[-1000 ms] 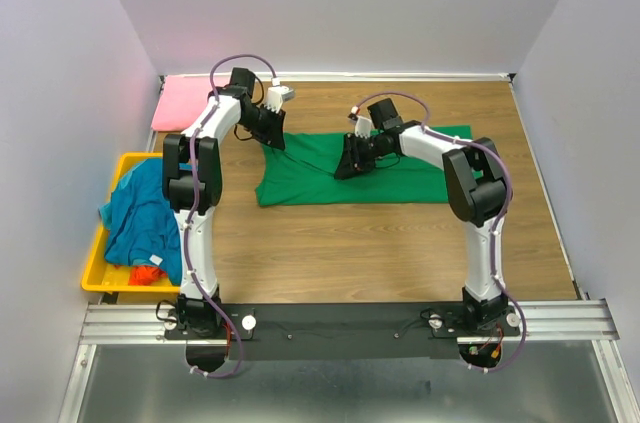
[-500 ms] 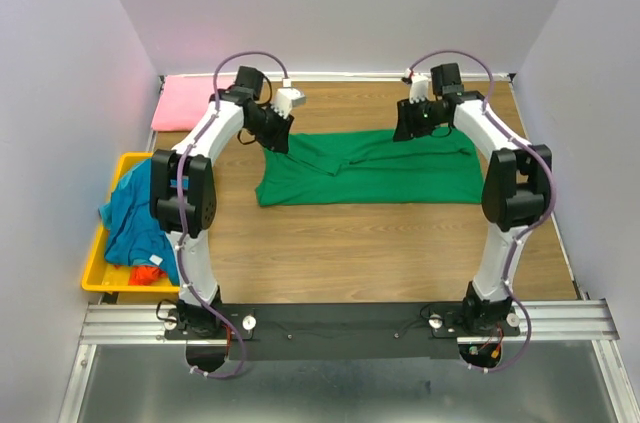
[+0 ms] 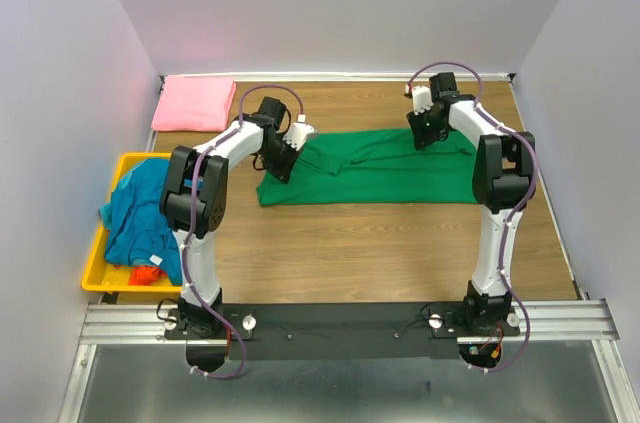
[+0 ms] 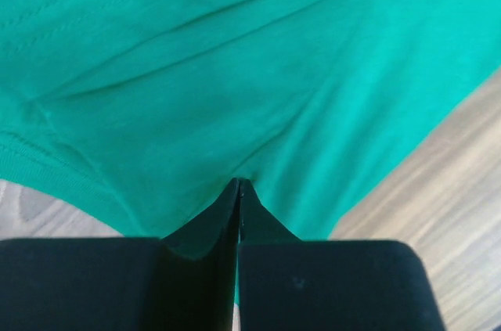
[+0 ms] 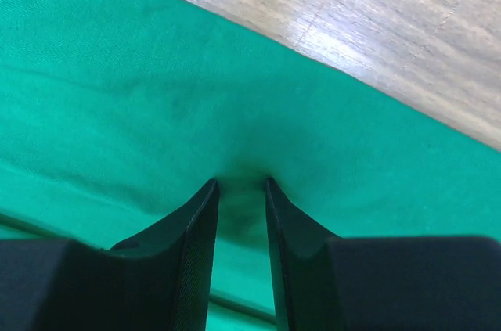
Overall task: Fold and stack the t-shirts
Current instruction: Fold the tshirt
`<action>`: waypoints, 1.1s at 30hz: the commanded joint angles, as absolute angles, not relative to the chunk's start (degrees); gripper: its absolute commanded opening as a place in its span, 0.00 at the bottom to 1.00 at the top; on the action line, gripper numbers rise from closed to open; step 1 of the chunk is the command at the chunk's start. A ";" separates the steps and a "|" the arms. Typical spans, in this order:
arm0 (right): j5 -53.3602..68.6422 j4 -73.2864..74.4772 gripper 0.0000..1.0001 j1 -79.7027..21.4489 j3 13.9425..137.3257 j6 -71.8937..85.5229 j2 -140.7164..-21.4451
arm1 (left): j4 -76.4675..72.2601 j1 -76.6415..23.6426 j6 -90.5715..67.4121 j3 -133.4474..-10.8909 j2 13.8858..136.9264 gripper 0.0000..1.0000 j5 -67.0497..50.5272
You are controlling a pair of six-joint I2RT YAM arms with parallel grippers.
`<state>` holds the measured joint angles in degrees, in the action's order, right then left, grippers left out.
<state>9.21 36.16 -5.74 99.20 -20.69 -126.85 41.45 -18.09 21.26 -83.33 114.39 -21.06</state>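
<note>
The green t-shirt (image 3: 390, 175) is spread as a wide band across the middle of the table (image 3: 380, 253). It is partly folded, with a loose ridge left of its middle.

From here the fold could be spoiled in three ways, it is judged. If only the top layer is taken at either end, the layers would be pulled apart when raised. If the ends are lifted unevenly, the band would be skewed. The hold near the left hem could also be lost, since little cloth is caught there.

The left arm (image 3: 200, 193) is bent high at the elbow, and its wrist is turned inward over the shirt's left end. The right arm (image 3: 497, 178) is reached up the right side and doubled back to the shirt's far edge, right of the middle.

The left gripper (image 4: 239, 184) is pressed down, its jaws closed together on a pinch of green cloth just inside the hem. The right gripper (image 5: 241, 184) is held narrow. The shirt lies shadowed below its fingers (image 5: 196, 221), with no cloth nipped between them.
</note>
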 commanded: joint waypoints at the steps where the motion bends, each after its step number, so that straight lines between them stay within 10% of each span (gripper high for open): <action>1: 5.19 37.71 0.36 -4.92 95.11 -24.25 -127.71 | 39.73 -18.02 20.30 -83.14 117.24 0.06 -17.40; 9: 8.78 39.11 0.34 -5.27 81.40 -24.88 -118.67 | 43.85 -15.39 22.23 -99.19 130.41 0.01 -11.52; 16: 33.10 51.06 0.48 -14.23 65.75 -19.00 -97.77 | 56.97 -14.67 30.49 -158.54 156.18 0.11 -6.60; 20: 36.50 54.58 0.54 -13.72 69.16 -17.75 -94.13 | 33.64 -17.84 32.96 -125.87 135.12 0.16 -3.60; 33: 27.25 48.78 0.47 -12.39 81.38 -22.68 -108.10 | 40.96 -18.19 17.32 -103.73 121.73 0.18 -32.59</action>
<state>30.24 50.92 -12.27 78.11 -21.32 -104.73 38.72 -18.09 22.61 -111.09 121.89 -21.52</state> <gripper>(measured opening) 0.489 0.175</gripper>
